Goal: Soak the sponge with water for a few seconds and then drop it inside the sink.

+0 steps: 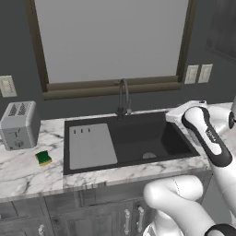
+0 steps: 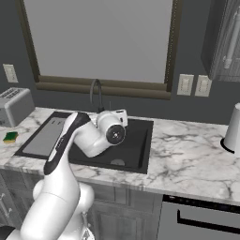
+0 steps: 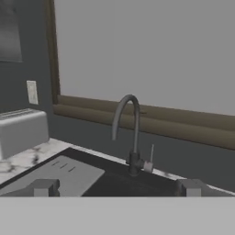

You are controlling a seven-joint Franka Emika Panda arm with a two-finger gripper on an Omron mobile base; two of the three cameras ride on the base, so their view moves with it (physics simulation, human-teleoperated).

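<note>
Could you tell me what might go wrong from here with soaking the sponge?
1. The sponge lies on the counter left of the sink, close to the toaster; a reach across could nudge the toaster.
2. No water runs from the faucet, so the sponge may stay dry.
3. The open gripper faces the faucet and could bump it.

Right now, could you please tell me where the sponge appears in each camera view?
Left base view: sponge at left, on the counter below the toaster.
Right base view: far left edge, below the toaster.
Hand view: not in it.
Shared landmark: the toaster.
</note>
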